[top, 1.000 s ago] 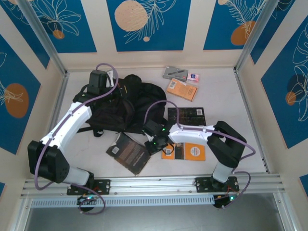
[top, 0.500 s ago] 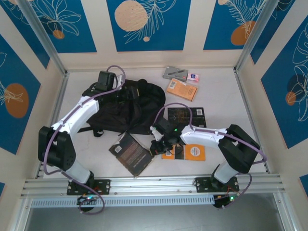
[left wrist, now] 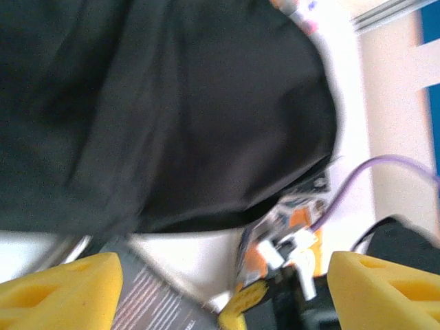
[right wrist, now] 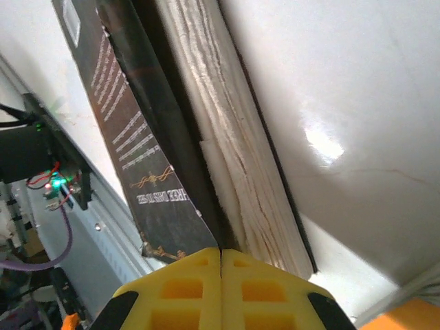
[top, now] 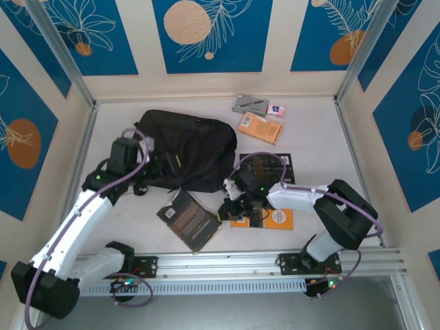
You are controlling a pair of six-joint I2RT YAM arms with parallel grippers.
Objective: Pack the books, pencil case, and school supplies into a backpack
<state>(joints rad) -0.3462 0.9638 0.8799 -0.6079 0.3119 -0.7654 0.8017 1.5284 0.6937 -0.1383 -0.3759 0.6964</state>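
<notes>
The black backpack (top: 196,141) lies flat at the upper middle of the top view, a bit to the left. I cannot see an open mouth on it. That is the first worry: with no gap held open, a book pushed at it would just shove the bag along the counter (top: 316,137). The left fingers (left wrist: 62,289) are at the bag's lower left edge, spread wide with nothing between them, so nothing holds the bag.

Just below the bag lies the dark brown book (top: 189,220). The right fingers (right wrist: 172,289) are pressed tight together at its right corner, by the paper edge. I cannot tell if a thin cover is pinched there. If only the cover gets lifted, the book could flop open, bend or slip out.

An orange book (top: 278,217) lies partly under the right arm and could get dragged. A purple cable (top: 258,157) loops over the black book with gold print (top: 282,165) and might snag.

The other orange book (top: 260,128), the grey pencil case (top: 249,104) and the small eraser-like block (top: 276,110) lie higher up, well apart from both arms. The right side of the counter is bare, so there is room to move. The metal rail (top: 220,262) at the bottom is near the brown book, so it is tight there.
</notes>
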